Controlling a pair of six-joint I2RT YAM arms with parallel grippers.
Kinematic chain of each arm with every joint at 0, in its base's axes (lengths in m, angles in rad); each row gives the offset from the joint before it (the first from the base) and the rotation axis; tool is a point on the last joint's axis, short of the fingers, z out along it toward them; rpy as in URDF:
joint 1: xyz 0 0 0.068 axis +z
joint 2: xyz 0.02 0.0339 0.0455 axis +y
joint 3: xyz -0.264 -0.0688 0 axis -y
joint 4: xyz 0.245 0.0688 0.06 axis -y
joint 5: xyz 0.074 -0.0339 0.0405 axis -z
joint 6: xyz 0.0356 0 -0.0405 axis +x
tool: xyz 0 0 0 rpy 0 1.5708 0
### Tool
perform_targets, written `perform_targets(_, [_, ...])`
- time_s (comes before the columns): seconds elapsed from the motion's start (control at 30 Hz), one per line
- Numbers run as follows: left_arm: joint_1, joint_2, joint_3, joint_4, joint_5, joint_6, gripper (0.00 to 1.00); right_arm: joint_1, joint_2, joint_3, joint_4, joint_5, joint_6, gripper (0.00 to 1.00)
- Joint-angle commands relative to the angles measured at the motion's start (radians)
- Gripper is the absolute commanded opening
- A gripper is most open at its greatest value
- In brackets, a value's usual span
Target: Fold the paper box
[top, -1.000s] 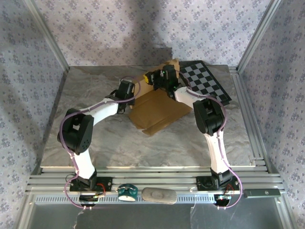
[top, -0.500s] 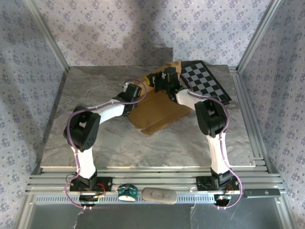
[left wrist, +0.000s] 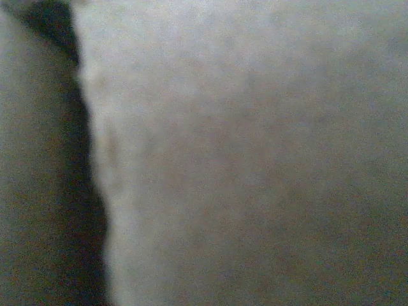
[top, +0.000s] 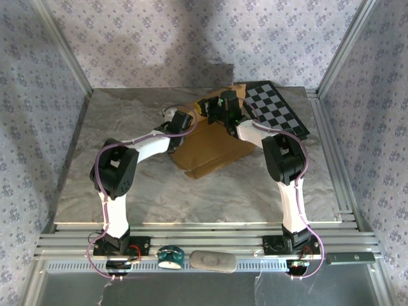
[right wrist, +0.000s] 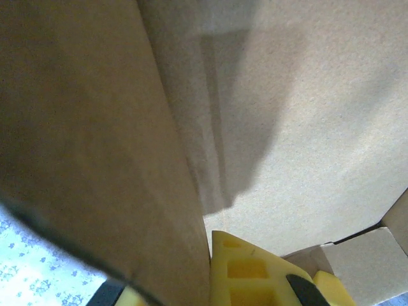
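Observation:
The paper box (top: pixel 213 148) is a brown cardboard sheet lying partly folded at the back middle of the table. One flap (top: pixel 224 90) stands raised at its far edge. My right gripper (top: pixel 209 107) is at that flap. In the right wrist view the cardboard wall (right wrist: pixel 102 159) is pinched against a yellow finger (right wrist: pixel 248 271), so the gripper (right wrist: pixel 207 261) is shut on it. My left gripper (top: pixel 185 120) sits at the sheet's far-left edge. In the left wrist view blurred cardboard (left wrist: pixel 255 159) lies right in front of the camera and hides the fingers.
A black-and-grey checkerboard panel (top: pixel 277 113) lies at the back right, just beside the raised flap. The grey marbled table (top: pixel 127 185) has bare room at the left and front. A teal object (top: pixel 170 256) and a grey oval pad (top: pixel 213 260) sit on the front rail.
My left arm has reached further right, bringing its gripper up against the box's left edge. My right gripper has shifted slightly right with the flap still in it.

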Motion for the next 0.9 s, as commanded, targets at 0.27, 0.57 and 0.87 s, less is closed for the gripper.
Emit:
perform_targets(0.27, [0.020, -0.005, -0.082, 0.171, 0.131, 0.123, 0.00, 0.004, -0.035, 0.019, -0.105, -0.125, 0.033, 0.00])
perform_targets(0.57, [0.043, -0.029, -0.135, 0.226, 0.160, 0.094, 0.00, 0.007, -0.042, 0.011, -0.088, -0.102, 0.064, 0.00])
perform_targets(0.87, [0.048, 0.041, -0.005, 0.021, -0.031, -0.043, 0.00, 0.043, -0.103, -0.108, 0.016, 0.030, 0.172, 0.00])
